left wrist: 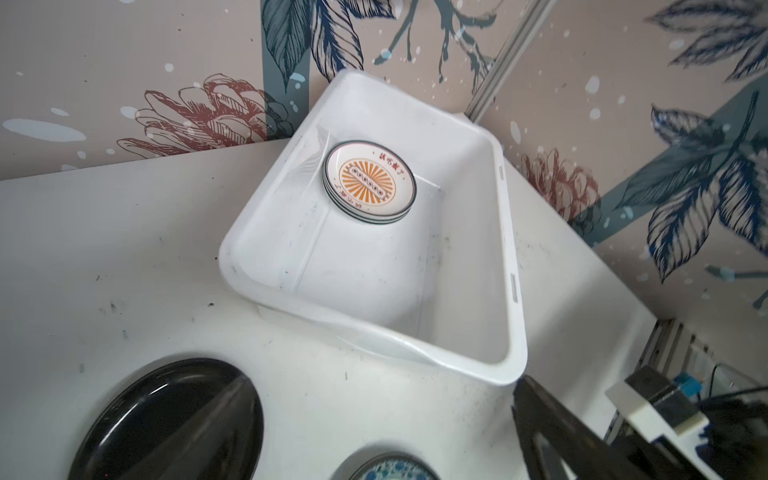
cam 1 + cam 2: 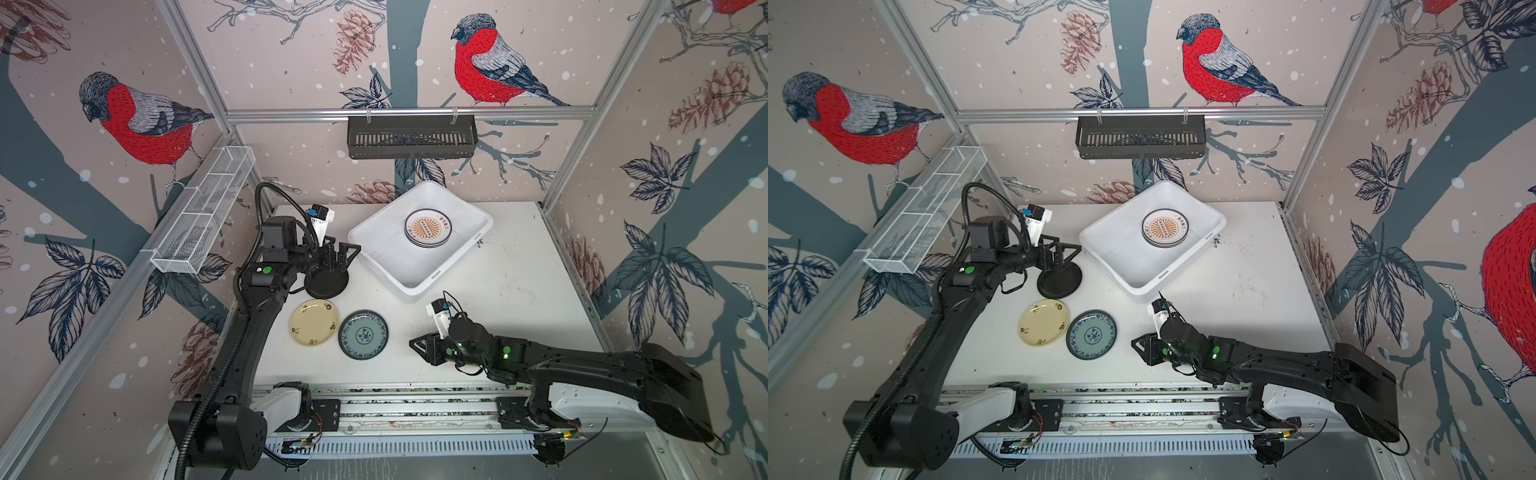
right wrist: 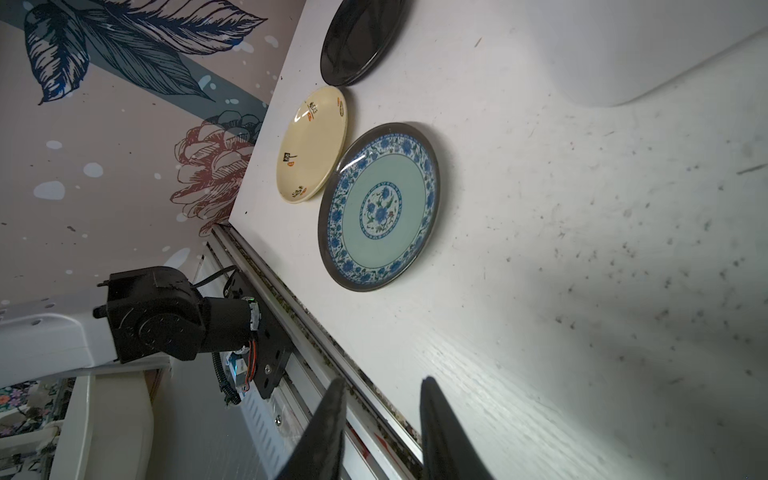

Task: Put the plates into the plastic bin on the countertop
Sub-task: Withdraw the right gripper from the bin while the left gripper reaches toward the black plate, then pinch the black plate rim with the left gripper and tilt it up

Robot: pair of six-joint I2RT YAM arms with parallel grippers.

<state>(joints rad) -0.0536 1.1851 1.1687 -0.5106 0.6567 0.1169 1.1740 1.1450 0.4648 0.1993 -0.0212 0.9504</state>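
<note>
The plastic bin (image 2: pixel 384 255) sits skewed at the back of the counter (image 2: pixel 519 291) and holds one stack of plates (image 1: pixel 369 183) toward its far end. The white plate with the orange sunburst (image 2: pixel 428 227) is on top; the left wrist view shows more rims beneath it, but I cannot tell how many. Outside the bin, the black plate (image 2: pixel 328 284) lies on the counter just off its left wall. The cream-yellow plate (image 2: pixel 313 323) and the teal plate (image 2: pixel 363 334) lie in front of the bin, rim against rim. The left arm reaches toward the bin, the left tool (image 2: pixel 338 259) spread wide over the black plate, pinching nothing. The right arm stretches low in front of the bin's near corner. The right tool (image 2: pixel 420 348) is turned toward the teal plate, its jaws a little apart with nothing between them.
</note>
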